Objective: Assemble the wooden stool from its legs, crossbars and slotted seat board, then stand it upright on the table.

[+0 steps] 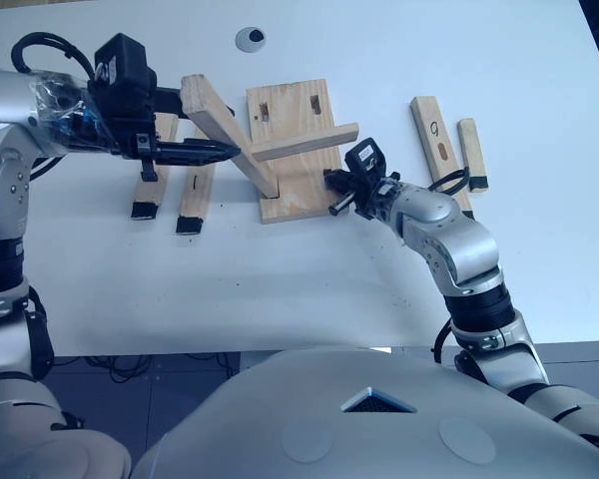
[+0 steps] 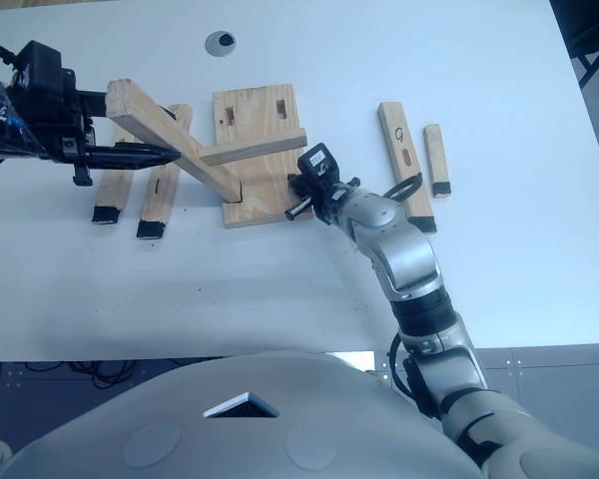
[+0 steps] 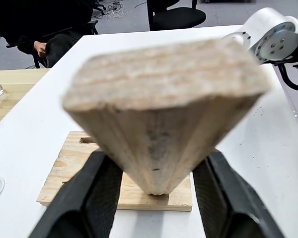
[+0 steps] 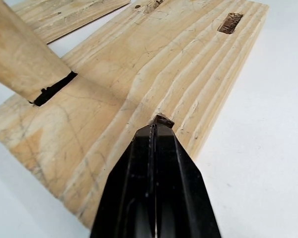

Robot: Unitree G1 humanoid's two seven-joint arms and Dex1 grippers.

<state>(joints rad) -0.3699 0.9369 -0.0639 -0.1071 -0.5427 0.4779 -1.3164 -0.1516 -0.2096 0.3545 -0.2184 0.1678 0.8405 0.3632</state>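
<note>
The left gripper (image 1: 220,152) had its fingers (image 3: 84,198) clamped on either side of a tilted leg (image 1: 208,108). The leg's lower end sat in a slot of the seat board (image 1: 299,175) well below the fingertips, and two loose legs (image 1: 145,185) lay under them. The right gripper (image 4: 159,121) held its fingers pressed together, with the tips touching the board near its edge.

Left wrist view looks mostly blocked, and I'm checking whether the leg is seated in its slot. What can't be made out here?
- Left wrist view: the blurred leg, held in the left gripper, hides its own foot and the slot in the seat board.
- Right wrist view: the edge cuts off the leg's top; the shut right gripper covers the board's edge.
- Eye views: slot depth is too small to tell.
</note>
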